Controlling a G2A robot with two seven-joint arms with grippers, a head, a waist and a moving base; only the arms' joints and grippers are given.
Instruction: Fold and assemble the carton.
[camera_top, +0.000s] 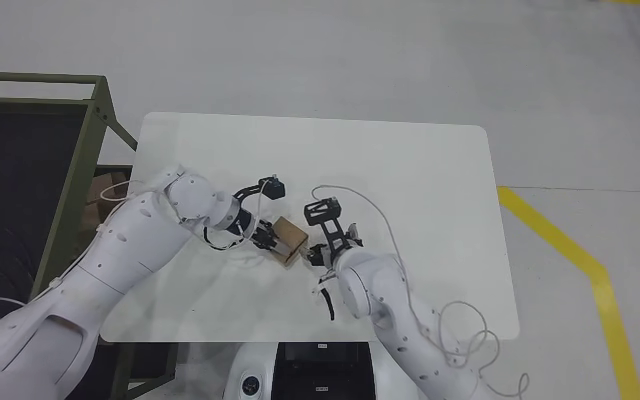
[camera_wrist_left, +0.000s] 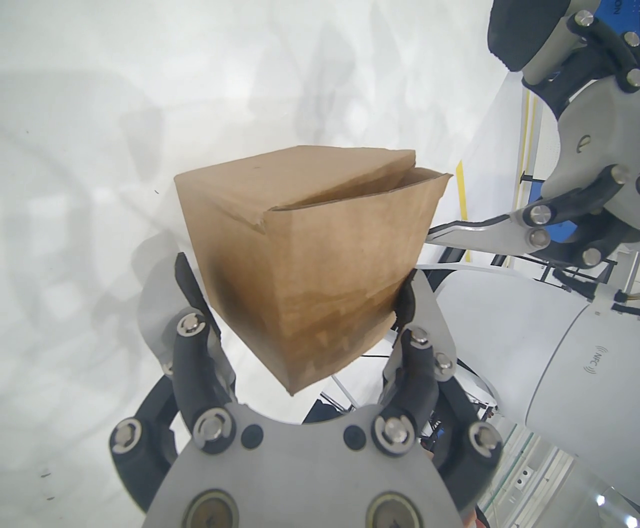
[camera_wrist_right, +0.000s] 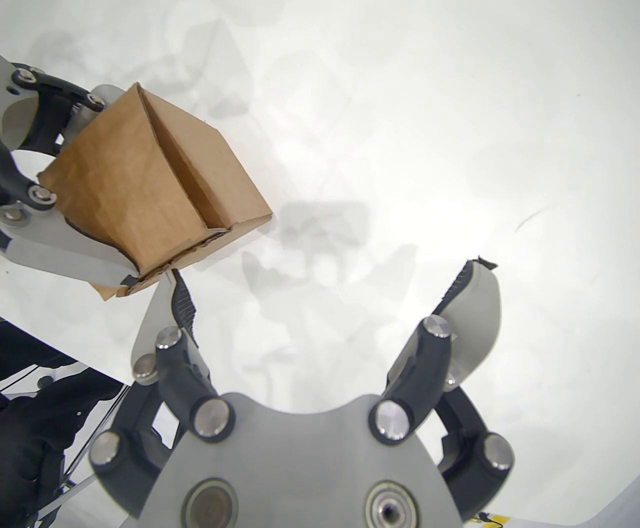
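A small brown carton (camera_wrist_left: 310, 260) is gripped by its side walls in my left gripper (camera_wrist_left: 295, 292), which is shut on it. The flaps on its far end are folded in, with a narrow gap left between them. In the top view the carton (camera_top: 288, 238) is near the table's middle front, with the left gripper (camera_top: 263, 237) on its left side. My right gripper (camera_wrist_right: 325, 290) stands open with nothing in it, just right of the carton (camera_wrist_right: 150, 190). One of its fingertips (camera_wrist_right: 180, 295) almost touches the carton's lower corner. In the top view the right gripper (camera_top: 318, 252) is beside the box.
The white table (camera_top: 420, 160) has bare room to the right and at the back. A green-framed cart (camera_top: 90, 130) holding cardboard stands off the table's left edge. A yellow line (camera_top: 560, 240) runs across the floor on the right.
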